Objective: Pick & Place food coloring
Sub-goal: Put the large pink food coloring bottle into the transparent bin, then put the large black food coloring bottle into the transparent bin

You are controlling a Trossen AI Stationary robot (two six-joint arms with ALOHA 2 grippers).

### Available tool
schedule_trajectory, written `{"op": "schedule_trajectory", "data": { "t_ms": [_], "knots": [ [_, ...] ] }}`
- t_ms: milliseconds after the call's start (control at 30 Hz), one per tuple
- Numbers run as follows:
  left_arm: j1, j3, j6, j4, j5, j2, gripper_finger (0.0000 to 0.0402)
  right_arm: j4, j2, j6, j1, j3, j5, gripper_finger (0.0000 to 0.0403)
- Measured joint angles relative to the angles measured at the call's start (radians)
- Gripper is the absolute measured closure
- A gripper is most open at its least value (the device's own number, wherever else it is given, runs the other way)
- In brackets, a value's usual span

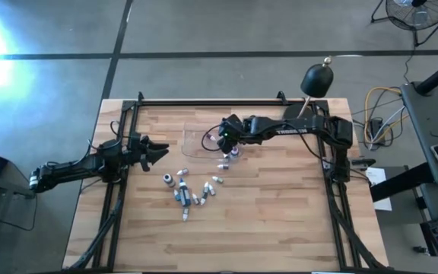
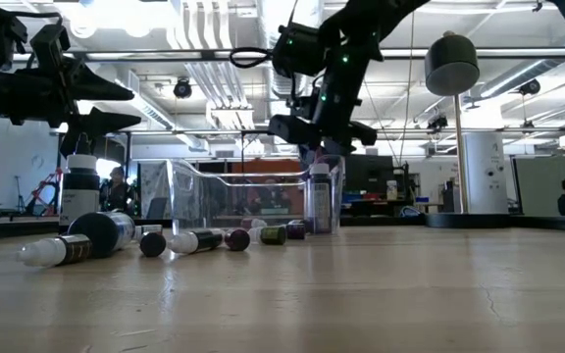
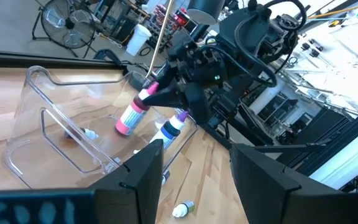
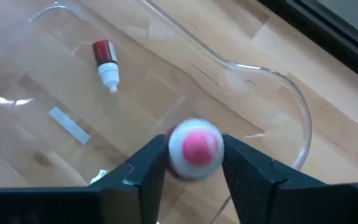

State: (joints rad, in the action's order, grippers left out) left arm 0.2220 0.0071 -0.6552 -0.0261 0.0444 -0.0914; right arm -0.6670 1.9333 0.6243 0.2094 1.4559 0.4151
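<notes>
From above, the right gripper is over the clear tray, and more bottles lie on the table. The left gripper waits to the side, wide open. From the right wrist, the fingers pinch a pink bottle. It should go low before letting go, away from the red bottle.

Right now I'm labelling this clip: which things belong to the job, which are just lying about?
Job: pink-bodied dropper bottle in the right gripper; red bottle inside the clear plastic tray; small white-capped bottles scattered on the wood table.
Idle: left gripper, black dome-shaped weight.
</notes>
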Motion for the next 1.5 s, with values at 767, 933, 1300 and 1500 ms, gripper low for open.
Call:
{"op": "schedule_trajectory", "data": {
  "t_ms": [767, 933, 1300, 1500],
  "knots": [
    [0.000, 0.000, 0.000, 0.000, 0.000, 0.000, 0.0241, 0.176, -0.219, -0.299, -0.105, 0.033, -0.179, 0.0149],
    [0.000, 0.000, 0.000, 0.000, 0.000, 0.000, 0.0241, 0.167, -0.276, -0.227, -0.119, 0.029, -0.206, 0.0162],
    [0.000, 0.000, -0.218, -0.129, 0.031, -0.002, 0.0241, -0.109, -0.461, -0.205, -0.147, -0.012, -0.130, 0.0179],
    [-0.001, 0.000, -0.327, -0.155, 0.037, -0.004, 0.0241, -0.121, -0.538, -0.234, -0.140, -0.093, -0.096, 0.0179]
  ]
}}
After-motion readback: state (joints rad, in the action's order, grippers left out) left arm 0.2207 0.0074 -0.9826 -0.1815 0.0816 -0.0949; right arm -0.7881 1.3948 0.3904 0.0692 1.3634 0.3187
